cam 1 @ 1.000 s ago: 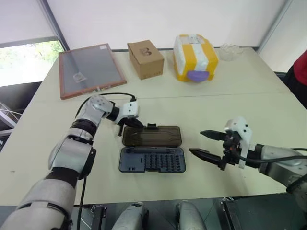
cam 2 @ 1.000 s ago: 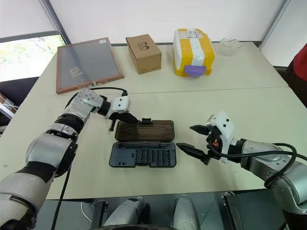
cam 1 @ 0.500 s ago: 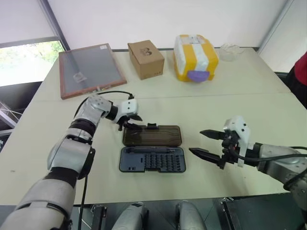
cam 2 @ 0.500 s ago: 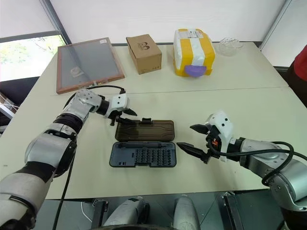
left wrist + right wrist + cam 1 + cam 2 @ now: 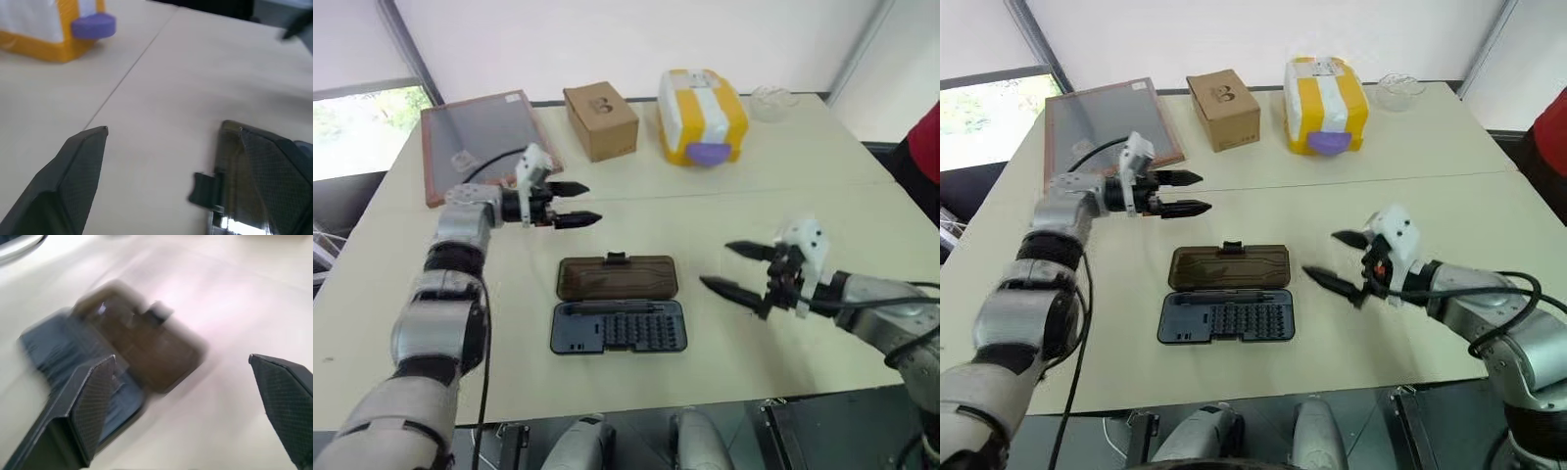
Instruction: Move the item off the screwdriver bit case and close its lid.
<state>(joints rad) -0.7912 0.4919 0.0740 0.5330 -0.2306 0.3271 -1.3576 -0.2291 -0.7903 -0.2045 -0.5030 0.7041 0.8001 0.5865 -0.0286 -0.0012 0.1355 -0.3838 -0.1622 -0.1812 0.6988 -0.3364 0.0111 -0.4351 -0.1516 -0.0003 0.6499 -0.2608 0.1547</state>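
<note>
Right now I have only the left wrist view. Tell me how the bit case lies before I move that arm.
Observer: The screwdriver bit case lies fully open, its brown lid flat on the table beyond the half that holds the bits.
Operator: Report anything resting on it.
Observer: Nothing rests on either half that I can see.
Operator: Give me the right claw.
Observer: The right claw is open, off the case's right end and apart from it.
</note>
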